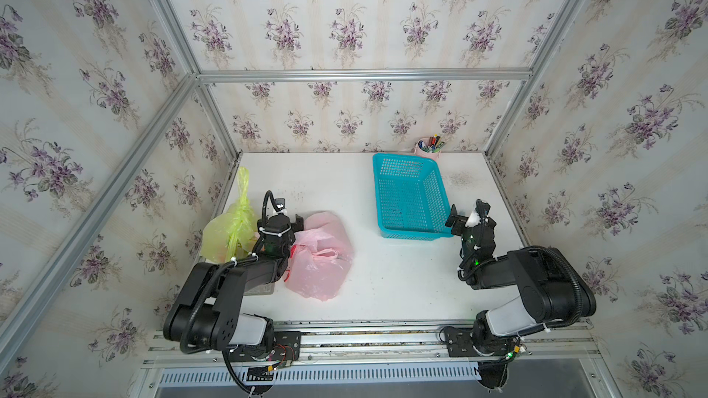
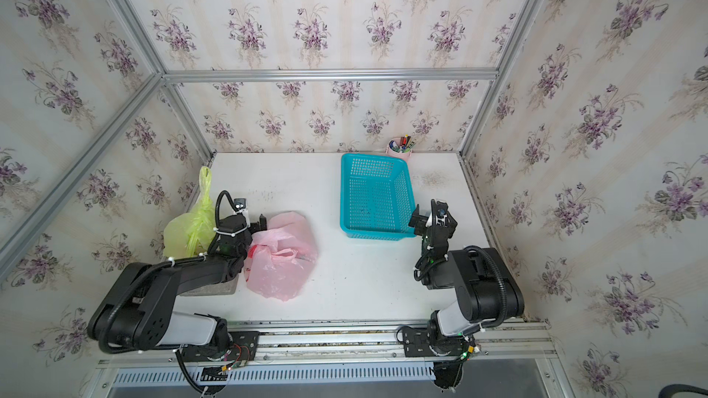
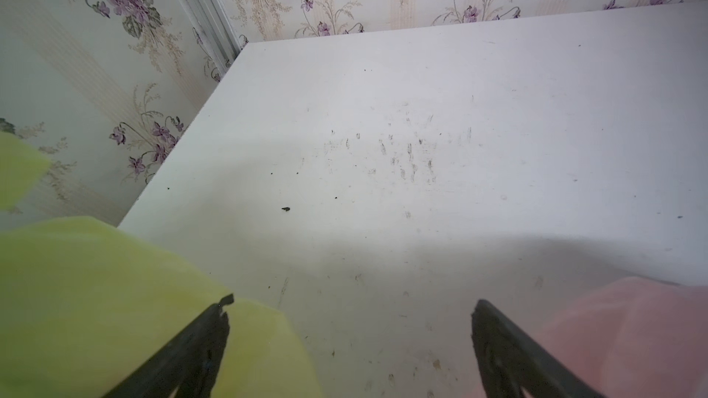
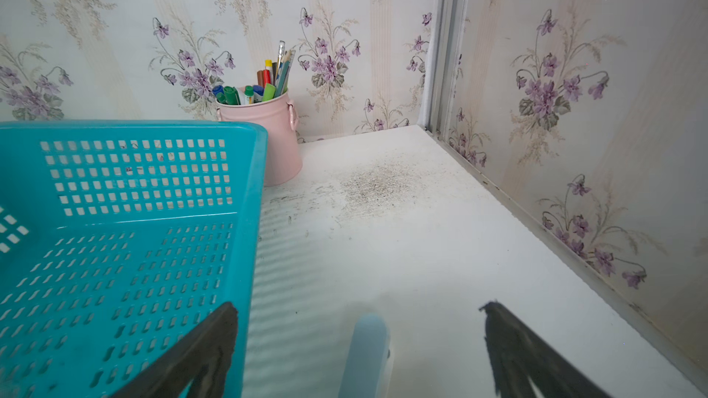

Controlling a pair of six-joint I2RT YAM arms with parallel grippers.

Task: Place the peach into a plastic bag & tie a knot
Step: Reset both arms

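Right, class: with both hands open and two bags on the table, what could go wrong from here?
The left hand sits open between the yellow bag and the pink bag; closing here could snag the wrong one. The right hand is close beside the basket; a sideways swing might knock it.

Bright, soft, even light; faint gray shadow across counter (image 3: 383, 262). Both top views stretched toward edges. Left wrist view: yellow bag (image 3: 95, 300), pink bag (image 3: 632, 338) close to lens, badly blurred.
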